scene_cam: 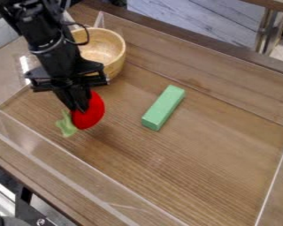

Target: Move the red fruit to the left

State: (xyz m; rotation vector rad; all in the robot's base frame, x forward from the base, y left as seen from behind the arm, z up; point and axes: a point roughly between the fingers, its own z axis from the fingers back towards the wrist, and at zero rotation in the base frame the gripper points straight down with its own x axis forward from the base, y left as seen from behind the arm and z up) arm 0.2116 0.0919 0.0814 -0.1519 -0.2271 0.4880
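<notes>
The red fruit (91,109) is a small bright-red ball with a light-green leafy stem sticking out at its lower left. It hangs just above the wooden table, left of centre. My gripper (80,103) comes down on it from above, its black fingers shut on the fruit's upper part. The arm hides the top of the fruit. Whether the fruit touches the table I cannot tell.
A wooden bowl (106,49) stands behind the gripper at the back left. A light-green rectangular block (163,107) lies to the right of the fruit. A clear low wall (132,190) rims the wooden table (191,159).
</notes>
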